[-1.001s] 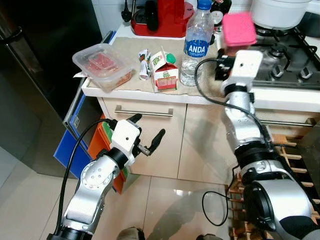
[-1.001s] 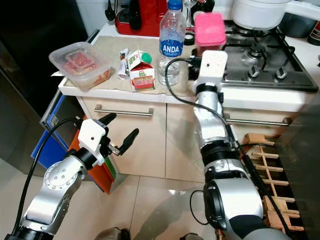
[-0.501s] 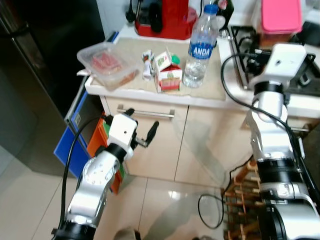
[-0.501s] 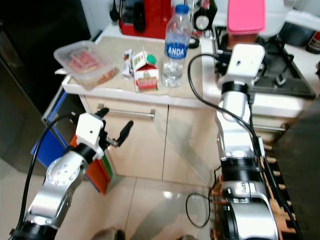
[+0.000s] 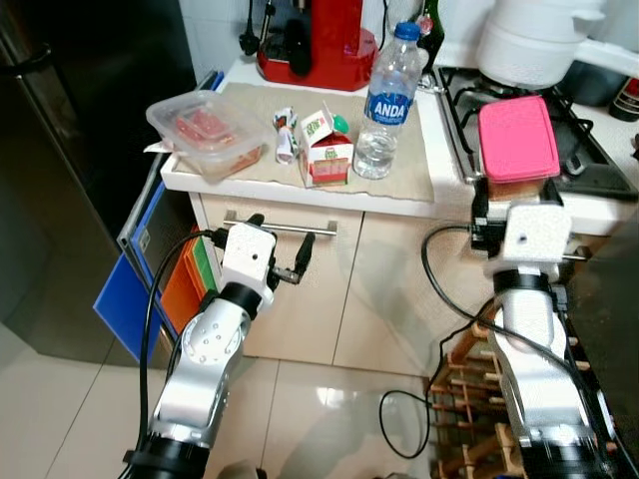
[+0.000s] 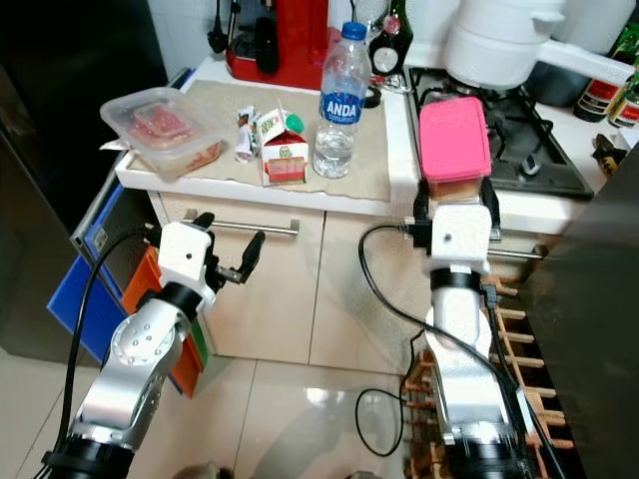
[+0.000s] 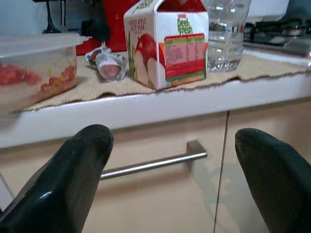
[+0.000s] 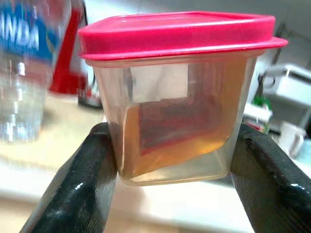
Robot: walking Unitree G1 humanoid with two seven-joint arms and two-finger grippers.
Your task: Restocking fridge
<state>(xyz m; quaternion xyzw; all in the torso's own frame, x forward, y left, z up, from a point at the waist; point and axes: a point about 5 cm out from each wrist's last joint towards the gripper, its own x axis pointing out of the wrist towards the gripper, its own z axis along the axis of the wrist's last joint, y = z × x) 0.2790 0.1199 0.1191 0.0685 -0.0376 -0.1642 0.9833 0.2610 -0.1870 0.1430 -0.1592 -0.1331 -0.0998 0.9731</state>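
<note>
The right gripper (image 8: 170, 165) pinches a clear tub (image 8: 177, 121) with a pink lid (image 6: 454, 138) between its 2 black fingers (image 8: 82, 179), 1 pressed on each side wall well below the lid; the tub holds something amber and something reddish, and sits level. From the head camera the tub is raised in front of the right arm, at the edge of the surface (image 5: 300, 185) just before the stove (image 5: 589, 160), lid facing up. The left gripper (image 5: 282, 249) hangs lower, in front of the drawer handle (image 5: 280, 228), its fingers spread wide with nothing between them. On the surface, on a beige mat (image 5: 409, 170), stand a water bottle (image 5: 384, 105) and, just beside it, a small juice carton (image 7: 167, 43); a small wrapped packet (image 7: 109, 68) lies next to the carton, and a clear box of red food (image 5: 210, 133) sits at the corner nearest the dark fridge (image 5: 90, 130). A red appliance (image 5: 319, 40) stands behind them, and a white pot (image 5: 534, 40) rests on the stove.
</note>
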